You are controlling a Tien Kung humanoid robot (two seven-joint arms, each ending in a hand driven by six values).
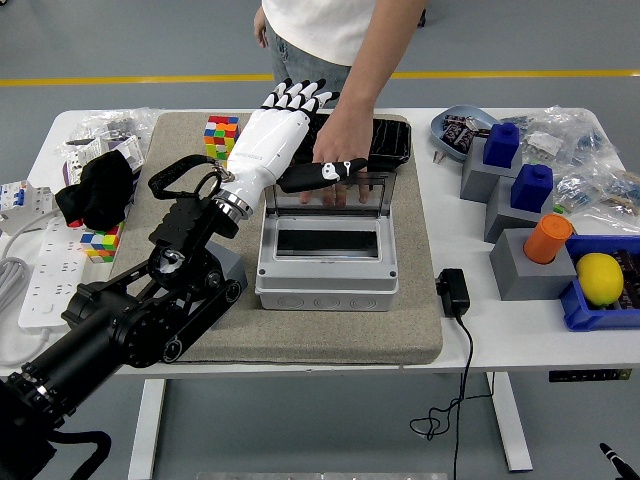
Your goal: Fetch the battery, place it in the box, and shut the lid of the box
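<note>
Box on the grey mat, its clear lid raised at the far edge.
Left hand, fingers extended and grasping nothing, rises beside the box's left rear corner; a person's hand grips the lid edge. Battery not discernible.

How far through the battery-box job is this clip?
Mid lid step. The box sits on the mat; no battery is visible inside it. The robot's left hand is raised with its fingers spread, thumb by the clear lid, which a person's hand holds up. Closing the lid is left.
</note>
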